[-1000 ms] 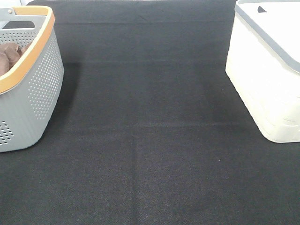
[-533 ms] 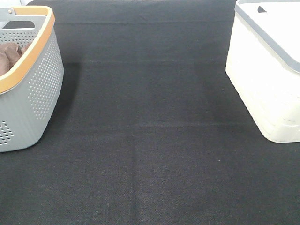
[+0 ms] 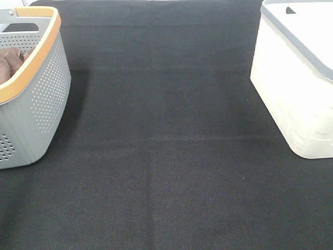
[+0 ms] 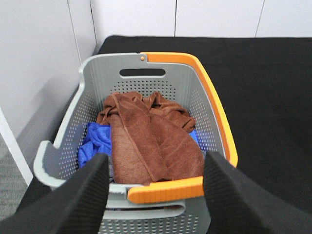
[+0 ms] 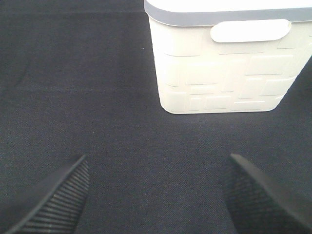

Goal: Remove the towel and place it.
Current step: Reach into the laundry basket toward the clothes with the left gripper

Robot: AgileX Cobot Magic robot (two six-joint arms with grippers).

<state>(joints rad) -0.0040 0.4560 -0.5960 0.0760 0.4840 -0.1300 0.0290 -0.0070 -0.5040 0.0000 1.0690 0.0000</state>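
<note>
The reddish-brown towel [image 4: 151, 141] lies loosely folded in the grey basket with the orange rim [image 4: 214, 102], on top of a blue cloth [image 4: 95, 141]. More brown cloth [image 4: 168, 107] is bunched behind it; I cannot tell whether that is a separate piece. In the high view only a bit of brown cloth [image 3: 9, 61] shows inside the basket [image 3: 36, 99] at the far left. My left gripper [image 4: 157, 158] is open and empty, apart from the basket, on its near side. My right gripper [image 5: 158, 160] is open and empty over the black mat. Neither gripper shows in the high view.
A white basket with a grey rim [image 3: 296, 88] stands at the right of the black mat [image 3: 166, 156]; it also shows in the right wrist view [image 5: 224, 63]. A light wall [image 4: 34, 63] runs beside the grey basket.
</note>
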